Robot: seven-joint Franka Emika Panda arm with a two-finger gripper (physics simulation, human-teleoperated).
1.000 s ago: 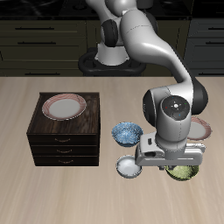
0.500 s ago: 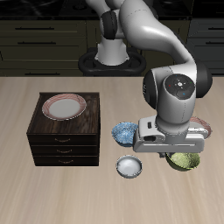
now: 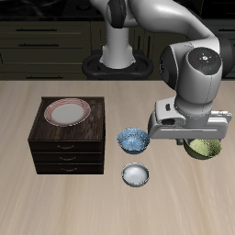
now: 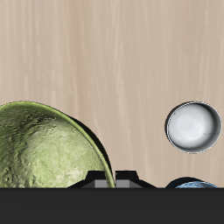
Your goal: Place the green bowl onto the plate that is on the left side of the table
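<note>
Exterior view: a pale wood-grain table [image 3: 55, 197] stands before dark kitchen cabinets [image 3: 41, 37]. The gripper [image 3: 204, 139] hangs above the table's surface, pinching the green bowl [image 3: 204, 148] by its rim; the bowl is lifted off the wood. A dark wooden drawer chest [image 3: 69, 138] carries a pink-rimmed plate [image 3: 67, 112]. Beside the chest sit a blue patterned bowl [image 3: 133, 139] and, nearer the front edge, a small white bowl [image 3: 136, 174].

Wrist view: the green bowl [image 4: 44, 149] looms close, mottled glaze showing, above bare planks [image 4: 114, 52]. The white bowl [image 4: 194, 127] rests on the wood well below.
</note>
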